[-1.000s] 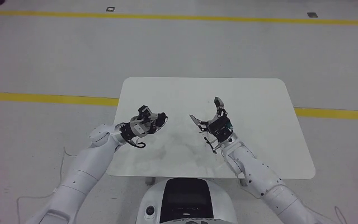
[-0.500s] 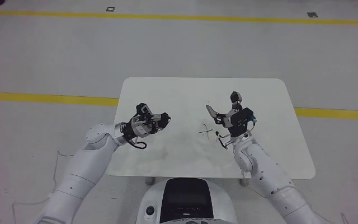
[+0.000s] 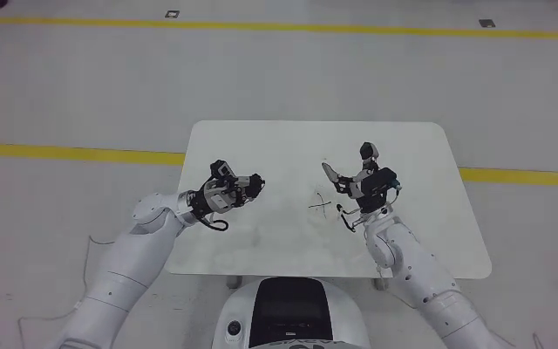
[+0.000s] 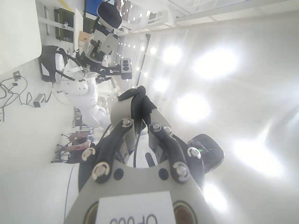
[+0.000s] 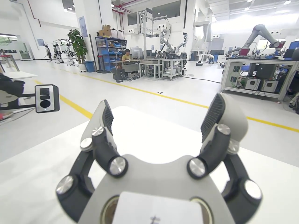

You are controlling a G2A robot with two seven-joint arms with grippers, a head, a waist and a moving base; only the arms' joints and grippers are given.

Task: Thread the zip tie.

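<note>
Seen from the top, there is a drawn mark on the white table point(image 3: 418, 148). It is a thin black crossed shape between the two arms, nearer the right one. Above the table, the right gripper point(image 3: 346, 159) sits just beside the mark on its far side, with its fingers spread wide and not touching it. Over the table's left part, the left gripper point(image 3: 253, 184) is well apart from the mark, with its fingers drawn together.

Left wrist view: the left gripper point(image 4: 138, 93) is aimed up at the ceiling lights, its dark tips pressed against each other. A thin dark strand point(image 4: 136, 141) runs from between the fingers back toward the palm — can't tell if it's a tie or a cable, so I'm not calling it a grasp on anything.

Right wrist view: the right gripper point(image 5: 161, 101) has its fingers wide apart and the ribbed pads point(image 5: 108, 117) face each other. The bare white tabletop shows through the gap. It points roughly level across the table toward the far edge — the zip tie isn't caught between its fingers.
</note>
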